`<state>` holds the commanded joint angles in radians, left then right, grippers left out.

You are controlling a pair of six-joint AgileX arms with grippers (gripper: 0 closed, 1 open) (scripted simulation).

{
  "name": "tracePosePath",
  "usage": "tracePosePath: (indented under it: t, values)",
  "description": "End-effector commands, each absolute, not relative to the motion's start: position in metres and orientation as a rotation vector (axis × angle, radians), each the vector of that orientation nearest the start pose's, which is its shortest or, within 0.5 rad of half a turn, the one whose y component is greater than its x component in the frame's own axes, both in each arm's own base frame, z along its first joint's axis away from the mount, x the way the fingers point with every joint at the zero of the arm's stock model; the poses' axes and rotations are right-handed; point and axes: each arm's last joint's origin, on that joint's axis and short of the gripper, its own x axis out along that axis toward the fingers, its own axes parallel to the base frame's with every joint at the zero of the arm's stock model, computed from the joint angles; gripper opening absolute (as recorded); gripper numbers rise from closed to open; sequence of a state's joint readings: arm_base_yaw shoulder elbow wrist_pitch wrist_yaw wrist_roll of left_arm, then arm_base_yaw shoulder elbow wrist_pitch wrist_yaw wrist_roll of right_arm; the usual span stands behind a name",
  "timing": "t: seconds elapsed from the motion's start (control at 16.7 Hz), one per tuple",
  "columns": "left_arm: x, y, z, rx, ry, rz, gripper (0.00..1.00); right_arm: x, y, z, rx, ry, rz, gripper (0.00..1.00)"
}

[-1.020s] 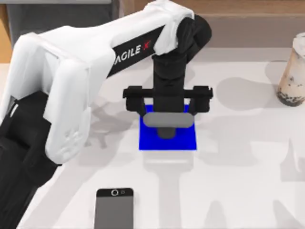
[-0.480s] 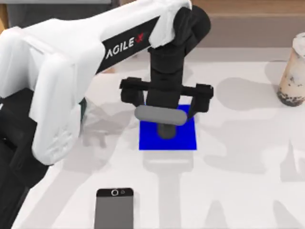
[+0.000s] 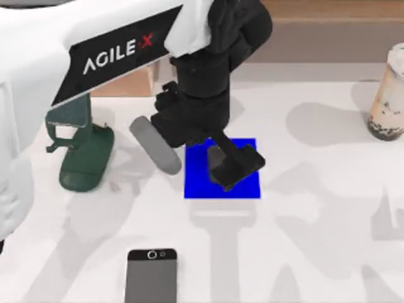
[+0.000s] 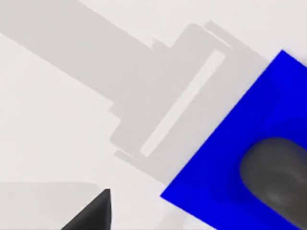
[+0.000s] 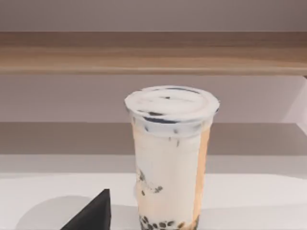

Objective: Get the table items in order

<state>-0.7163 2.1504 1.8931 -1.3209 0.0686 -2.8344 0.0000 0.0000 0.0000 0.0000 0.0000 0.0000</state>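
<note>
One item placed: mouse (image 4: 273, 172) sat on blue mat (image 3: 199, 183); left gripper (image 3: 196, 158) had lifted and swung, fingers spread empty.

Centre: left arm (image 3: 126, 57) over blue mat (image 3: 243, 189), blocking approach from above.
Left: phone stand (image 3: 85, 154).
Far right: milk tea (image 3: 388, 95).
Front: smartphone (image 3: 151, 278); table (image 3: 315, 252) open beside it.

Dark green phone stand (image 3: 82, 154) upright at the desk's left side, rounded base resting flat, angled bracket rising from it. Flat blue square mat (image 3: 201, 183) lying near the middle, well apart from the stand, corners square to the desk edge, partly covered from above. Same mat (image 4: 230, 158) seen at an angle in the left wrist view. Brown wooden ledge (image 5: 153, 52) running across behind.
</note>
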Motion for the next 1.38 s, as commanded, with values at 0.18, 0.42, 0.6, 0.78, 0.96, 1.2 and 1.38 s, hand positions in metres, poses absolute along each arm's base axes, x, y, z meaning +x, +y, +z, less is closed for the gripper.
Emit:
tracePosePath:
  t: [0.18,0.42,0.6,0.78,0.96,1.2,1.38]
  values:
    - [0.289,-0.261,0.227,-1.295,1.236,1.337,1.00,0.106,-0.001,0.160,0.000,0.000,0.000,1.00]
    - [0.248,-0.243,0.223,-0.858,1.494,0.896,1.00,0.106,-0.001,0.160,0.000,0.000,0.000,1.00]
    - [0.219,-0.231,0.212,-0.559,1.591,0.583,1.00,0.106,-0.001,0.160,0.000,0.000,0.000,1.00]
    - [0.197,-0.219,0.199,-0.313,1.617,0.322,1.00,0.106,-0.001,0.160,0.000,0.000,0.000,1.00]
    - [0.179,-0.208,0.188,-0.132,1.600,0.132,1.00,0.106,-0.001,0.160,0.000,0.000,0.000,1.00]
    - [0.169,-0.201,0.179,-0.015,1.573,0.015,1.00,0.106,-0.001,0.160,0.000,0.000,0.000,1.00]
    - [0.168,-0.200,0.178,-0.008,1.571,0.008,1.00,0.106,-0.001,0.160,0.000,0.000,0.000,1.00]
